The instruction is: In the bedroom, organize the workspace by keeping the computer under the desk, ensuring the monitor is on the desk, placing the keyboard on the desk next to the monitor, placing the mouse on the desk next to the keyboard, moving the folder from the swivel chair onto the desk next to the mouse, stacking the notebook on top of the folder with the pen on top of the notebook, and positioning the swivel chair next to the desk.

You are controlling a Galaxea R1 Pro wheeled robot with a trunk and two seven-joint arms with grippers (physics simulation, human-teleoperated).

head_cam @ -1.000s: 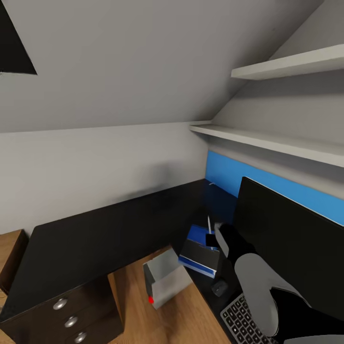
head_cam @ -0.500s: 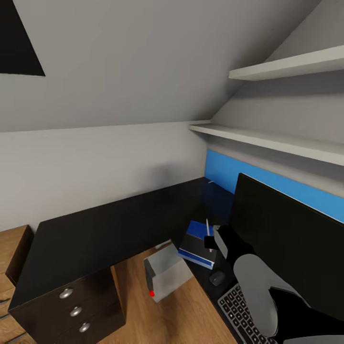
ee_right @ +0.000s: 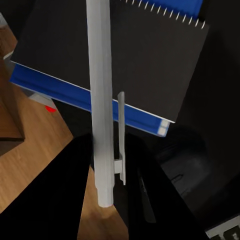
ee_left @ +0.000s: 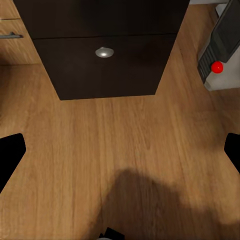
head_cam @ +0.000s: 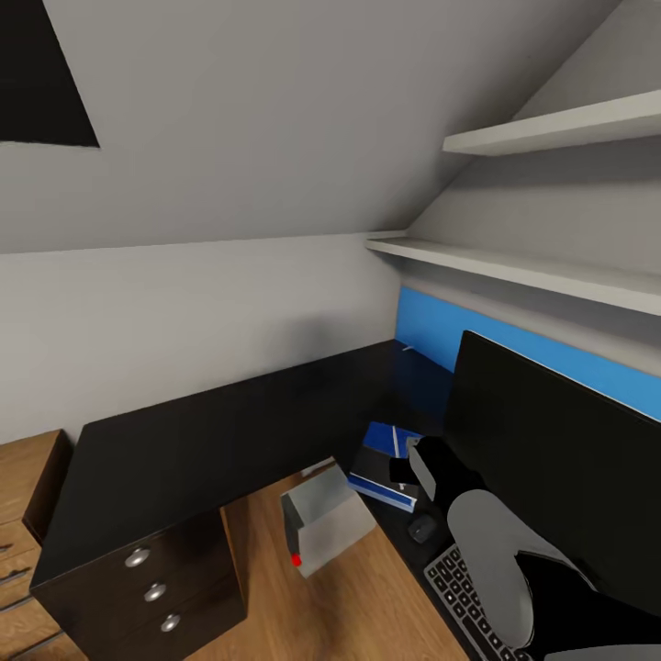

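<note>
1. Right pincer [ee_right: 107, 165]: closed on the pen [ee_right: 100, 100], held above the notebook [ee_right: 135, 55].
2. Notebook: lies on the folder [head_cam: 378, 459] on the counter [head_cam: 211, 441], beside the mouse [head_cam: 422, 527].
3. Left pincer [ee_left: 120, 150]: fingers spread wide, empty, over wooden floor [ee_left: 125, 140].
4. Computer [head_cam: 326, 525]: stands under the counter.
</note>
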